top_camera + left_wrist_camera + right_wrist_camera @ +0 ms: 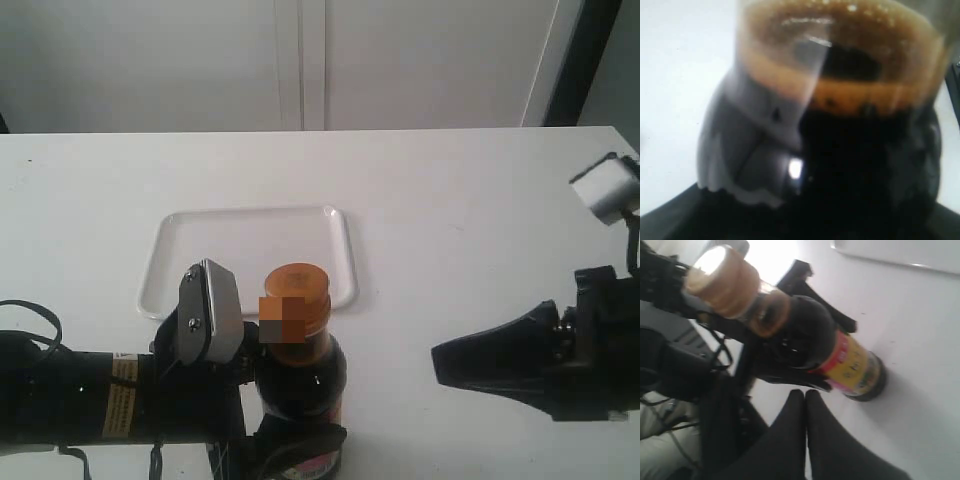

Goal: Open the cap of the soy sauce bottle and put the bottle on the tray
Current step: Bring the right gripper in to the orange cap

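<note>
i see the left gripper (pixel 285 415) clamped around the soy sauce bottle (pixel 303 375), which stands upright on the white table (pixel 470 220) just at 6 o'clock of the tray (pixel 250 255), near its rim. the cap (pixel 296 300) sits down on the neck. at 3 o'clock of the bottle, well apart, my right gripper (pixel 805 400) has its fingers pressed together, holding nothing.
</note>
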Robot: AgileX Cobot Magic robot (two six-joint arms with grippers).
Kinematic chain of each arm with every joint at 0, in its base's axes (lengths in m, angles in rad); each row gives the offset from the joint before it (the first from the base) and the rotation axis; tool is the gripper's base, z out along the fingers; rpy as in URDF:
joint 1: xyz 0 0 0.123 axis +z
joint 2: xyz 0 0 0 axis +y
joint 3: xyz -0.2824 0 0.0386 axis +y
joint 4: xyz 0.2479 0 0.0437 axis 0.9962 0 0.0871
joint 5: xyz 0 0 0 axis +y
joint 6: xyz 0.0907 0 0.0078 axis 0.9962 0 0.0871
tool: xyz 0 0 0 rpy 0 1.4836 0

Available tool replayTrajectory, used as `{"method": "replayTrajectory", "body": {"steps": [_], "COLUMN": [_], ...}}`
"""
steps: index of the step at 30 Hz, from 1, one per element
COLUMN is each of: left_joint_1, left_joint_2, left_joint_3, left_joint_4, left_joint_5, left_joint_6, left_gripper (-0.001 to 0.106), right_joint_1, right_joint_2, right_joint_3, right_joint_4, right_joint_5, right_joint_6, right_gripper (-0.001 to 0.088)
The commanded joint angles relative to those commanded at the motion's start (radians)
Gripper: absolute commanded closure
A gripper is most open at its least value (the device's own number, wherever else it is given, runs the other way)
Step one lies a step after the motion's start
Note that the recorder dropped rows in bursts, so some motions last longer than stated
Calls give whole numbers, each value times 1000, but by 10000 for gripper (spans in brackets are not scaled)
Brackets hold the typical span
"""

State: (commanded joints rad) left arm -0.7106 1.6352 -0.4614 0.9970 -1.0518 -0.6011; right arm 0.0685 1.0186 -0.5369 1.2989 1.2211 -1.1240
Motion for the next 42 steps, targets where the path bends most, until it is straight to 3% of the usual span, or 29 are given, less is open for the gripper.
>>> {"method": "replayTrajectory", "body": {"steps": [14, 36, 42], "left_joint_1": [0, 0, 0], "left_joint_2": [0, 0, 0], "left_joint_3": [0, 0, 0], "left_joint_4": [0, 0, 0], "left_joint_5": [6, 6, 6], "left_joint_6": [60, 85, 85], "left_gripper": [1053, 1053, 1053], "right_joint_1": [4, 196, 226], "right_joint_2": [162, 300, 300], "right_joint_3": [-1, -73, -73], "right_joint_4": [107, 178, 192], "right_joint_5": [0, 0, -65], "right_joint_6": [-31, 4, 4], "right_gripper": [868, 868, 868]}}
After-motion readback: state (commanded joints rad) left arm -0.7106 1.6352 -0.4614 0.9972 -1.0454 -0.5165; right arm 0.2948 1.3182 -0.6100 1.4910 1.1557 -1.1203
